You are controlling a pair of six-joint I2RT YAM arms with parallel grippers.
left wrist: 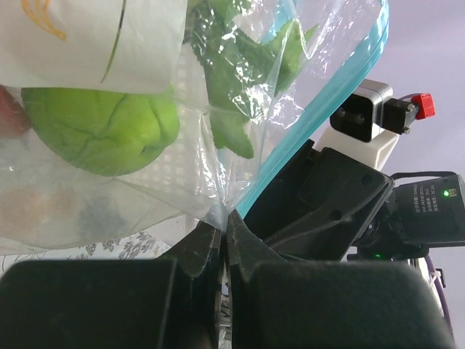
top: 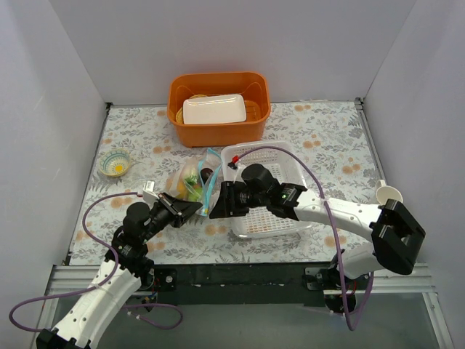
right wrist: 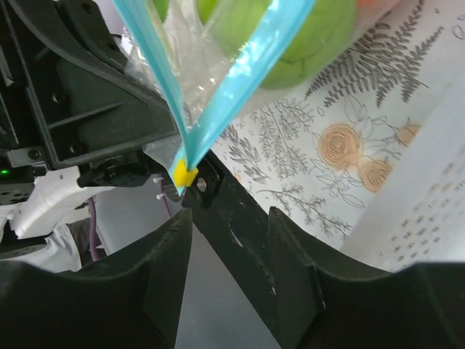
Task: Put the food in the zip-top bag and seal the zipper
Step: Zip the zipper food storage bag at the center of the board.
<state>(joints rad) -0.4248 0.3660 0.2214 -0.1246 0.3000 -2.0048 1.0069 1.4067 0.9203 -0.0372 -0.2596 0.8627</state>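
One zip-top bag [left wrist: 190, 171] corner sits pinched in the left gripper [left wrist: 225, 224].

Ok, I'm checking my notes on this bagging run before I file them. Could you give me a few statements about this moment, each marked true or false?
1. The left gripper is shut on the zip-top bag. True.
2. The right gripper is clamped shut. False: its jaws stand apart.
3. A green apple lies in the white mesh basket. False: it is inside the bag.
4. The orange bin holds a white tray. True.
5. The zipper has a yellow tab at its end. True.
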